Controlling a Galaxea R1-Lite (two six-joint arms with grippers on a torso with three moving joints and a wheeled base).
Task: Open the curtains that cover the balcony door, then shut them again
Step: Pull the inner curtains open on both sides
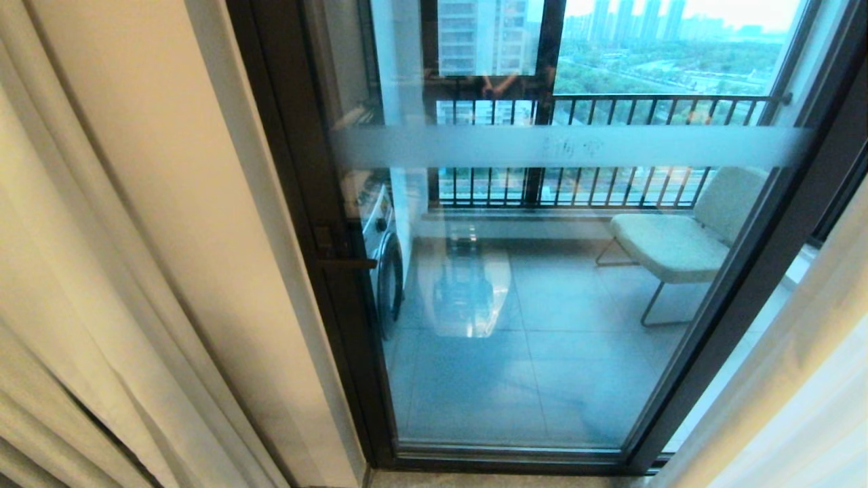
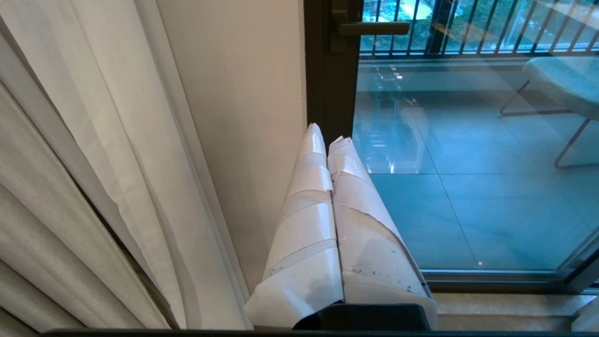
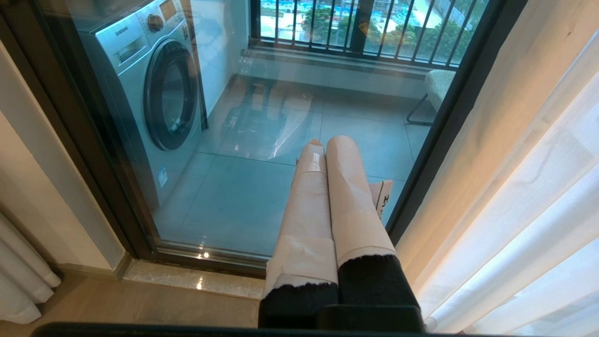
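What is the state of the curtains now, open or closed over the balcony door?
Open. The curtains hang bunched beside the balcony door, whose glass is uncovered.

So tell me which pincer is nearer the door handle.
Left. The left pincer, shut, sits just below the door handle; the right pincer, shut, hangs toward the door's other side, by the sheer fabric.

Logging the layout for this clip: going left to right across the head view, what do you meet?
Cream-beige pleated curtain → plain cream wall strip → black metal door frame with lever handle → silver front-loading washing machine behind the glass → pale cushioned chair on thin metal legs → white sheer curtain.
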